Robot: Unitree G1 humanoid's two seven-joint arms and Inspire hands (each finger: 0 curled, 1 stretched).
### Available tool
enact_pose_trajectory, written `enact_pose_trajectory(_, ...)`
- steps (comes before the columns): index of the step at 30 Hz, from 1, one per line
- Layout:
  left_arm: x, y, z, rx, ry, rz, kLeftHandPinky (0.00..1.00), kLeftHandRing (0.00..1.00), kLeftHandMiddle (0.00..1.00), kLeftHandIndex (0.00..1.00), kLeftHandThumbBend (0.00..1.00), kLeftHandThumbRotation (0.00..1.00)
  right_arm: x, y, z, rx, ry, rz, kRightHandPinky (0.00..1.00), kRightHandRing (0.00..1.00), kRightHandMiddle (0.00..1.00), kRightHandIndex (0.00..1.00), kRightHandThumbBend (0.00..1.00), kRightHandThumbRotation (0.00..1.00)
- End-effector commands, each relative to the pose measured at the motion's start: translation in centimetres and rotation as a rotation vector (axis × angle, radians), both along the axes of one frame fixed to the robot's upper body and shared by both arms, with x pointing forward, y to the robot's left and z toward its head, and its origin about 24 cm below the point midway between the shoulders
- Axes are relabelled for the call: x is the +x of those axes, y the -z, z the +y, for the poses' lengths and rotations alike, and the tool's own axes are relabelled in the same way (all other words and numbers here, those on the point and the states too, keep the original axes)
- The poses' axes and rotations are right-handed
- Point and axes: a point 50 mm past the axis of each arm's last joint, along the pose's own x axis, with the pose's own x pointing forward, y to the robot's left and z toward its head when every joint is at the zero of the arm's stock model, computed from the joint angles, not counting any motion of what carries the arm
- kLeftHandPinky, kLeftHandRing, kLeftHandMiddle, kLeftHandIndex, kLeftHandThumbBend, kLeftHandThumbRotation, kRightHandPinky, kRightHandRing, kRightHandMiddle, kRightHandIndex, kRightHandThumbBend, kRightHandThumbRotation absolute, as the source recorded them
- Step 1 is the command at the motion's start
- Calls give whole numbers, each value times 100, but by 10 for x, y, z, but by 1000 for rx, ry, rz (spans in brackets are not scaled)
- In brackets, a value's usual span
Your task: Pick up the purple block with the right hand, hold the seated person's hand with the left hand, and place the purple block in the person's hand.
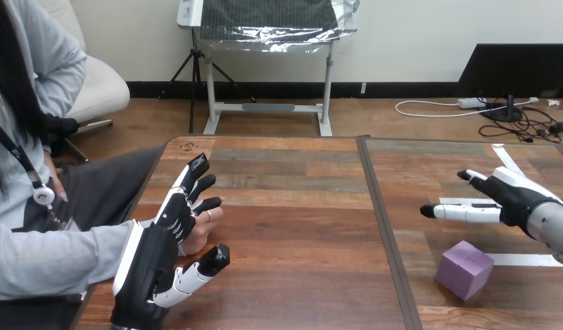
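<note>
Table: the wooden table (299, 206) runs right across the view, and a dark seam (383, 227) splits it into a left and a right part.
Left hand: over on the left part, the left hand (155, 254) is stretched out flat with its fingers straight and pointing away from the robot. Its thumb sticks out to the side, so it is wide open with nothing clasped.
Right hand: on the right part, the right hand (515, 196) hangs with its fingers straight and pointing left, spread loose and empty.
Person's hand: the person's hand (204, 230) lies at the table's left edge, right under the left hand's fingers. No finger or thumb curls round it.
Block: and there it is, the purple block (464, 269), sitting on the table's right part, nearer the robot than the right hand and clear of it.
Tape: white tape strips (522, 259) lie flat on the wood, one just beside the block.
Writing: a small dark mark (190, 146) sits near the table's far left corner, too small to read.
</note>
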Motion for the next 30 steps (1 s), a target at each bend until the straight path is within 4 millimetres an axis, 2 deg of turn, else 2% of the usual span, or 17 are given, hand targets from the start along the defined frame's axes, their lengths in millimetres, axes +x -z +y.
enact_pose_trajectory(1, 16, -15, -1, 4, 8, -71, 81, 92, 95, 94, 100, 71, 18, -30, 6, 6, -21, -127, 100, 100, 100, 100, 100, 77)
enact_pose_trajectory(9, 15, -14, 0, 7, 5, -69, 81, 93, 96, 94, 100, 73, 19, -31, 6, 7, -16, -126, 100, 100, 100, 100, 100, 78)
enact_pose_trajectory(30, 13, -14, 1, 17, -10, -81, 81, 92, 96, 94, 100, 75, 14, -26, 1, 18, -23, -74, 100, 100, 100, 100, 100, 72)
